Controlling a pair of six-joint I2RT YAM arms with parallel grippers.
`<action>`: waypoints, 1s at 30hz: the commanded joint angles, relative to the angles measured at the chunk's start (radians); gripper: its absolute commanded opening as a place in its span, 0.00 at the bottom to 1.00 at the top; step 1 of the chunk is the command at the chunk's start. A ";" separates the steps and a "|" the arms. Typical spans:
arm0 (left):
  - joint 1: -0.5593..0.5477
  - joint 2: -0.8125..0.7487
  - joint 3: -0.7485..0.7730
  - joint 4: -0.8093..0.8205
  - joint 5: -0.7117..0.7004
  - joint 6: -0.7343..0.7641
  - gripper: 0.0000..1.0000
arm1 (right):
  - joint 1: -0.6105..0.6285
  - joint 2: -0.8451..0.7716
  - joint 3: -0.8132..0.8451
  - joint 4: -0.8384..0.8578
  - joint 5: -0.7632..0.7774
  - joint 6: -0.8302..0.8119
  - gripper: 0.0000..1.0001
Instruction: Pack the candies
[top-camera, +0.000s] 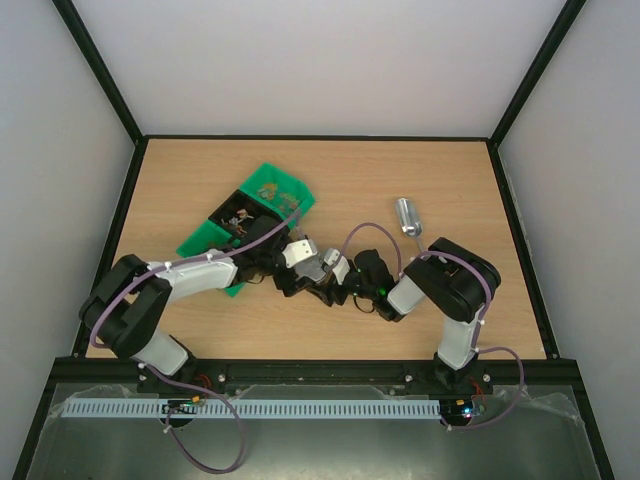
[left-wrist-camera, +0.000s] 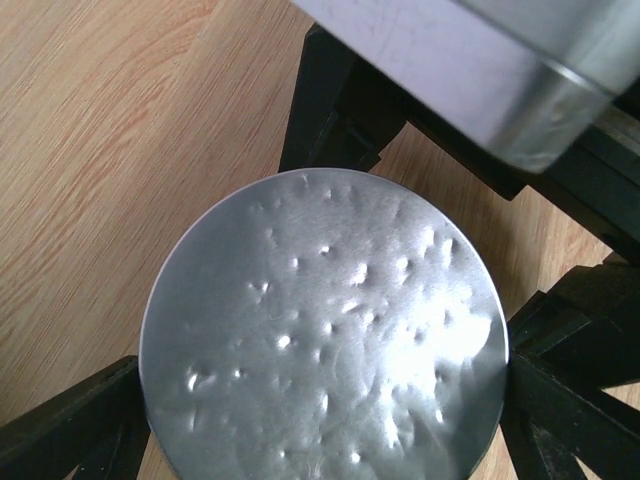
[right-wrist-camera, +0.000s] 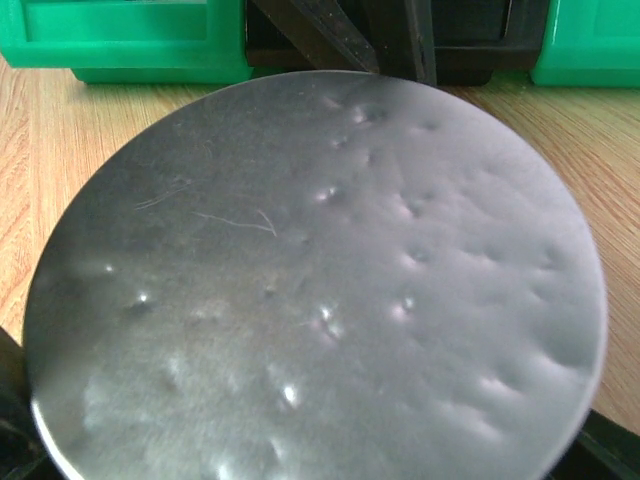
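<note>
Silver lid (left-wrist-camera: 325, 335) gripped by left end effector (left-wrist-camera: 320, 410), right arm (top-camera: 450, 285) folded inward

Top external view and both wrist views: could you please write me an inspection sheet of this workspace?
Surface: light wooden table, no spills seen.
Job's things: candies in a far compartment of the green tray.
Clutter: metal scoop lying right of centre; dented silver disc at the grippers.
Grippers: left gripper closed against the disc's rim; right gripper mostly hidden, state unclear.
Cables: purple cables loop along both arms; one crosses the tray.
Surroundings: white walls, black frame.
</note>
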 joint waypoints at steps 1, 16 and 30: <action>-0.007 0.032 0.044 -0.020 0.008 0.048 0.92 | 0.008 -0.005 -0.016 -0.031 -0.007 -0.009 0.53; 0.013 0.037 0.085 -0.197 0.115 0.333 0.82 | 0.008 -0.055 -0.075 -0.045 -0.204 -0.147 0.50; 0.067 0.204 0.323 -0.564 0.200 0.814 0.89 | 0.008 -0.054 -0.071 -0.081 -0.283 -0.187 0.48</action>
